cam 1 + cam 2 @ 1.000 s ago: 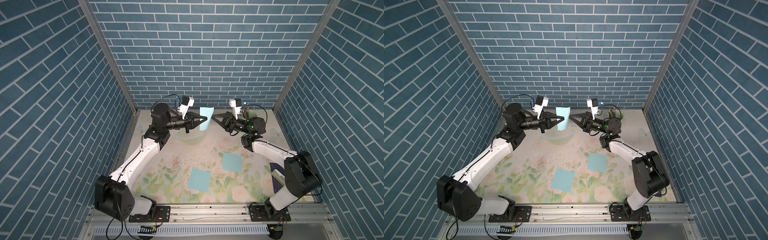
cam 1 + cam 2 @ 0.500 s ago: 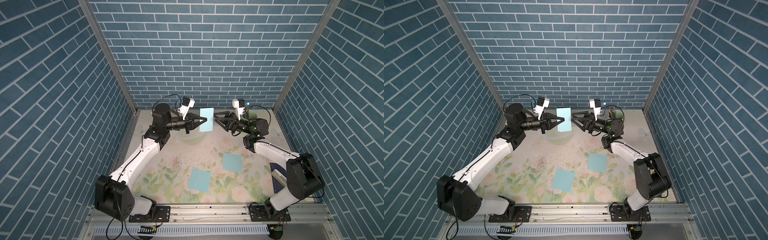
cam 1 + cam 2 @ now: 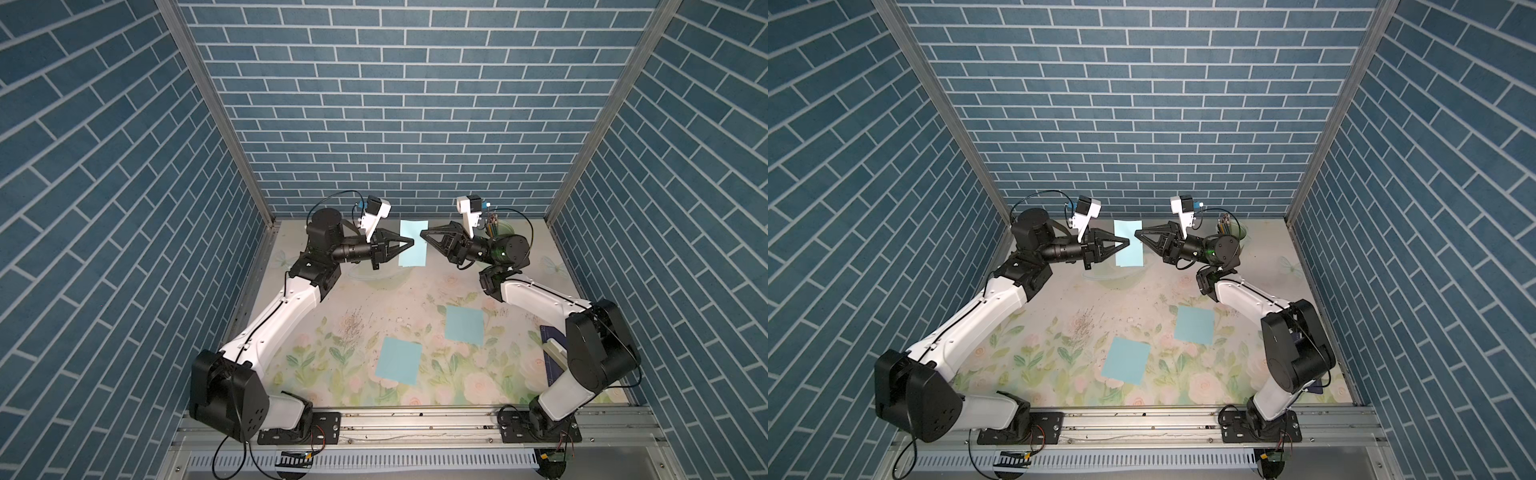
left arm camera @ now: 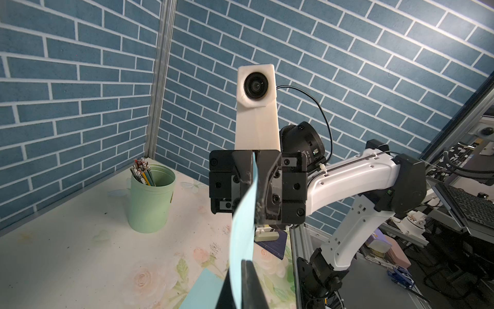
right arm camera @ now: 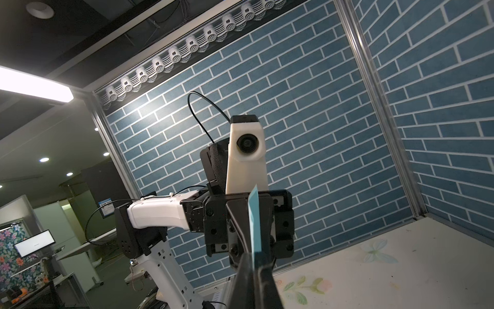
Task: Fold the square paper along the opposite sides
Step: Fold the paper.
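A light blue paper (image 3: 409, 257) (image 3: 1129, 257), folded into an upright rectangle, hangs in the air over the back of the table. My left gripper (image 3: 412, 242) (image 3: 1128, 242) is shut on its left edge. My right gripper (image 3: 422, 234) (image 3: 1136, 233) is shut on its right edge, a little higher up. In the left wrist view the paper (image 4: 242, 230) runs edge-on from my left gripper (image 4: 240, 264) across to the right one. The right wrist view shows the paper (image 5: 254, 219) rising edge-on out of my right gripper (image 5: 254, 256).
Two flat blue paper squares (image 3: 398, 365) (image 3: 464, 325) lie on the flowered table near the front. A green cup of pencils (image 3: 498, 227) (image 4: 151, 198) stands at the back right. A dark blue pad (image 3: 550, 353) lies at the right edge, partly behind the right arm.
The right gripper opened and drew back slightly from the paper, then came in again and shut on its right edge. The left gripper has kept its hold.
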`<state>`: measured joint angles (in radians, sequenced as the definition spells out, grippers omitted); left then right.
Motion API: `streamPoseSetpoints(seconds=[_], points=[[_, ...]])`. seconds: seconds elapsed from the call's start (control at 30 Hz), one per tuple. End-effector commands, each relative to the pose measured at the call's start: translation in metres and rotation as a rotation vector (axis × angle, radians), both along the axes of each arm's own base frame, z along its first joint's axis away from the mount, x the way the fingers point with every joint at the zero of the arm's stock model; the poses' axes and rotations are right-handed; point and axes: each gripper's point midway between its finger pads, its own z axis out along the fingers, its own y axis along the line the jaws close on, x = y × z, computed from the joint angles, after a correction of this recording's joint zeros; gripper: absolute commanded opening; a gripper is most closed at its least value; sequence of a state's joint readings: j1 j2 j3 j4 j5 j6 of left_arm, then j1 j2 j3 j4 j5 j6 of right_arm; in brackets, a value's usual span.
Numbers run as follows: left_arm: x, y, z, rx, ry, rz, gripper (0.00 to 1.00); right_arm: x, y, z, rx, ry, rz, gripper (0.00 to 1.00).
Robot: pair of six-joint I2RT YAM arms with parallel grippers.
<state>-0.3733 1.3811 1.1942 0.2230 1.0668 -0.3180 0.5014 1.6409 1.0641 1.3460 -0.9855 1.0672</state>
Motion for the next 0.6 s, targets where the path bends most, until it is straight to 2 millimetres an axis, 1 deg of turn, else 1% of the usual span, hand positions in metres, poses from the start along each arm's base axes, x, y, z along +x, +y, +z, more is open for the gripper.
streamPoseSetpoints(seconds=[0.0,0.07,0.1,0.13,0.17,0.3,0.37,0.4,0.43,0.47,0.5,0.57], points=[[0.009,0.002,-0.022,0.028,0.068,0.035,0.08,0.012,-0.009,-0.005,0.030,0.030,-0.071,0.00],[0.011,0.001,-0.031,0.027,0.106,0.036,0.08,0.019,-0.011,-0.013,0.039,0.066,-0.102,0.00],[0.013,0.001,-0.035,0.027,0.125,0.040,0.06,0.020,-0.012,-0.017,0.043,0.076,-0.108,0.00],[0.015,0.001,-0.038,0.032,0.140,0.048,0.02,0.022,-0.013,-0.020,0.047,0.087,-0.117,0.00],[0.016,0.001,-0.041,0.040,0.153,0.056,0.00,0.023,-0.014,-0.023,0.050,0.097,-0.124,0.00],[0.023,0.001,-0.046,0.045,0.169,0.085,0.00,0.028,-0.016,-0.032,0.050,0.130,-0.145,0.00],[0.027,0.001,-0.054,0.054,0.186,0.094,0.00,0.031,-0.019,-0.038,0.039,0.145,-0.151,0.00],[0.031,0.001,-0.063,0.077,0.203,0.105,0.00,0.033,-0.022,-0.044,0.027,0.157,-0.161,0.10],[0.037,0.002,-0.079,0.121,0.234,0.124,0.00,0.035,-0.026,-0.053,0.010,0.163,-0.177,0.21],[0.045,0.005,-0.096,0.167,0.271,0.154,0.00,0.038,-0.029,-0.065,-0.014,0.175,-0.195,0.28],[0.054,0.007,-0.122,0.233,0.322,0.187,0.00,0.039,-0.032,-0.080,-0.059,0.167,-0.232,0.33],[0.063,0.010,-0.169,0.354,0.401,0.206,0.00,0.038,-0.037,-0.119,-0.152,0.164,-0.315,0.32]])
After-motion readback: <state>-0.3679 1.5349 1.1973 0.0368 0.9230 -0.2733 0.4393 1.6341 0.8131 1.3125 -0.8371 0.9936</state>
